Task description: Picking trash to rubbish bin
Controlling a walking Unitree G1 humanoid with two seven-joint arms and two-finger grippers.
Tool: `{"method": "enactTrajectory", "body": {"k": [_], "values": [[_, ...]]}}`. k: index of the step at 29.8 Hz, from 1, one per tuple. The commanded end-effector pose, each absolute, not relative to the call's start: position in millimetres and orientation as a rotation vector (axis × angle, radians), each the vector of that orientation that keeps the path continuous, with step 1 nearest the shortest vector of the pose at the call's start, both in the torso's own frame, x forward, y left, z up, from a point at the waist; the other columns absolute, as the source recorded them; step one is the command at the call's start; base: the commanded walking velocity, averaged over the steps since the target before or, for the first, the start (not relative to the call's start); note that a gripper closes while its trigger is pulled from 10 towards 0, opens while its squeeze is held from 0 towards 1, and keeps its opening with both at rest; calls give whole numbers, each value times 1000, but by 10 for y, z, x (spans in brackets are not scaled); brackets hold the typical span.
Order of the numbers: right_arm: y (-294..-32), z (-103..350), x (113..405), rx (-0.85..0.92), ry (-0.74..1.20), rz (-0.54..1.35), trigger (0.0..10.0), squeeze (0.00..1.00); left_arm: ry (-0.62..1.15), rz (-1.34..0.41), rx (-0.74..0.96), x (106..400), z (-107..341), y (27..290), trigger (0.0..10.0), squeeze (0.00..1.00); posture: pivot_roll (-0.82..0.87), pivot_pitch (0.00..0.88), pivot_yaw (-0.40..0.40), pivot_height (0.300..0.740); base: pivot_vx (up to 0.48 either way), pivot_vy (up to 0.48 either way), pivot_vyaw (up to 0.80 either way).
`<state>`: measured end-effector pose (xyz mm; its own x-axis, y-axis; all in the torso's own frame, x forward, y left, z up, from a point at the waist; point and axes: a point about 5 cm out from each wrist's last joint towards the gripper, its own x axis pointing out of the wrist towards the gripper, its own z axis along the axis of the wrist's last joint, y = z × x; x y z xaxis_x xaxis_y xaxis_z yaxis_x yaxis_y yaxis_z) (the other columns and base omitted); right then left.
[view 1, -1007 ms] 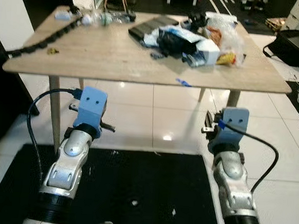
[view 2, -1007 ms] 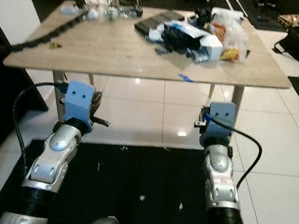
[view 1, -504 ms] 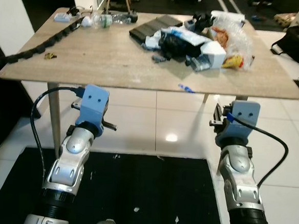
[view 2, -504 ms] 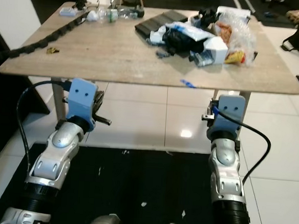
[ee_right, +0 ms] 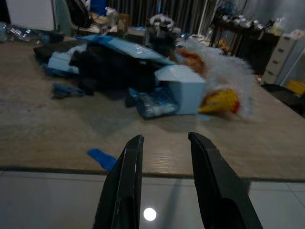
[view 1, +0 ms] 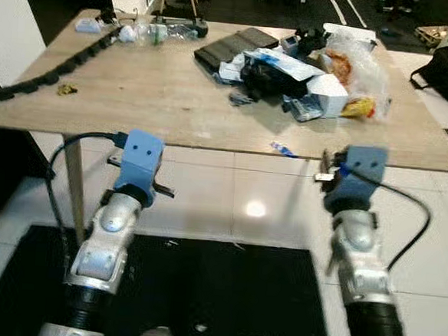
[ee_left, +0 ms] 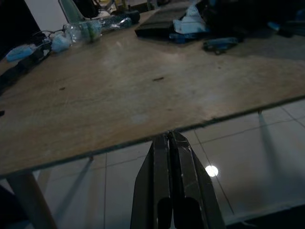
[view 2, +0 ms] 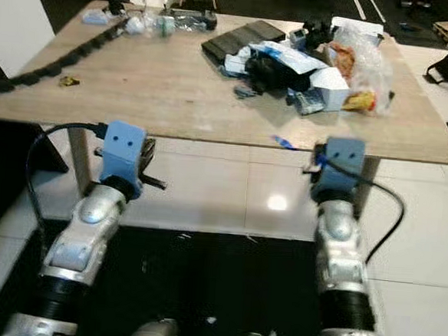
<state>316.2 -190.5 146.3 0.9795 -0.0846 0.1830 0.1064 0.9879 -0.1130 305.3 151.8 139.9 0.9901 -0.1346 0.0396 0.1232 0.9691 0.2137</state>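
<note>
Spread apart, my right gripper (ee_right: 164, 183) hangs just short of the table (ee_right: 57, 129) edge, ready to take something. A blue scrap (ee_right: 102, 158) lies on the near edge just to the left of its tips, and the trash heap (view 1: 296, 69) sits farther beyond them. My left gripper (ee_left: 172, 179) has its fingers pressed together, idle, facing bare tabletop. I judge the blue scrap the nearest pick.
</note>
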Motion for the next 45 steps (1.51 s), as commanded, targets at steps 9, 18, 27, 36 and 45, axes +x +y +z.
{"method": "enactTrajectory", "body": {"k": [9,18,27,36,45], "values": [[-1847,1465,3220,-136,-163,-45,10000,0,-33,-125,209,3016,1351,1538,10000,0,50,66,-18,740,297,0,0],[-1818,1441,3229,-114,-140,-17,10000,0,-31,-128,209,3014,1347,1531,10000,0,49,67,-17,740,297,0,0],[-1813,1407,3235,-96,-120,3,10000,0,-32,-130,210,3019,1350,1527,10000,0,48,67,-17,740,297,0,0],[-1778,1394,3222,-71,-110,48,10000,1000,-33,-131,209,3023,1353,1519,10000,0,46,65,-16,740,298,0,0],[-1683,1362,3249,-108,-65,200,10000,1000,-34,-133,208,3032,1354,1507,10000,0,44,63,-19,740,297,0,0]]}}
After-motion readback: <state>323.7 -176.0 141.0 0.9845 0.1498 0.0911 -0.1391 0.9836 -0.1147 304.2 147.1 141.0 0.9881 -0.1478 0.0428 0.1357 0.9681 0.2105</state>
